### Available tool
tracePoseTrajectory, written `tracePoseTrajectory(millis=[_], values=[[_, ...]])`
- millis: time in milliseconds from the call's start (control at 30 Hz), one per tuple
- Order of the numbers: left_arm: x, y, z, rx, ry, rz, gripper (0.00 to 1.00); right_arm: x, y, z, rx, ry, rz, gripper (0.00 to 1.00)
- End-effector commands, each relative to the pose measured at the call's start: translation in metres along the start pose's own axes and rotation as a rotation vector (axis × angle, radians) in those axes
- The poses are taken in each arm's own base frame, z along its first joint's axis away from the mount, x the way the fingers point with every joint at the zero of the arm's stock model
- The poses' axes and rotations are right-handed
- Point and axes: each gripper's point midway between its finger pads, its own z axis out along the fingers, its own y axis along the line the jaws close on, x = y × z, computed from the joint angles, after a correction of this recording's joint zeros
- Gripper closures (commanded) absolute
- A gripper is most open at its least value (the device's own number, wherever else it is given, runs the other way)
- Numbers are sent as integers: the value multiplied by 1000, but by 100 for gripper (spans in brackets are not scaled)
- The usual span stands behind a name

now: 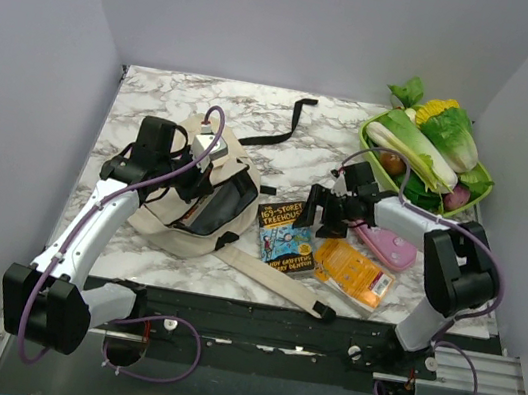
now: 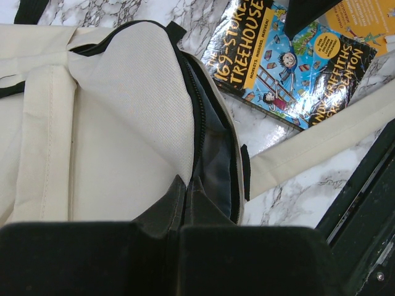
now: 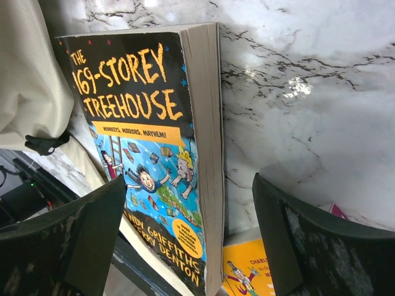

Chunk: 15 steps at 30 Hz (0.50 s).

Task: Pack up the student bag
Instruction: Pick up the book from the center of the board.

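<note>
My left gripper is pinched tight on the unzipped rim of the student bag, which lies left of centre on the marble table. My right gripper, jaws wide, hovers over the Treehouse paperback just beside it.

2 white-and-black arms, each trailing a purple cable

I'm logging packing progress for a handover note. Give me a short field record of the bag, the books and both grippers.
bag: student bag lying on table, zip open, dark lining showing
left gripper: shut on the bag's opening edge
Treehouse book: on table beside bag, not packed
orange book: on table beside the Treehouse book
right gripper: open, over the Treehouse book
</note>
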Motion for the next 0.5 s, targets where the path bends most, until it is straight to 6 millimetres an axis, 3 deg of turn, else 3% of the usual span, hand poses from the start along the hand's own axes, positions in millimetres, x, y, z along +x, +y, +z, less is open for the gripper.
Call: tracePoseTrajectory(millis=[0, 467], values=[[-16, 2, -2, -4, -40, 39, 100, 32, -23, 16, 36, 130, 29, 9], [-21, 1, -3, -1, -61, 39, 100, 70, -35, 10, 55, 260, 44, 12]])
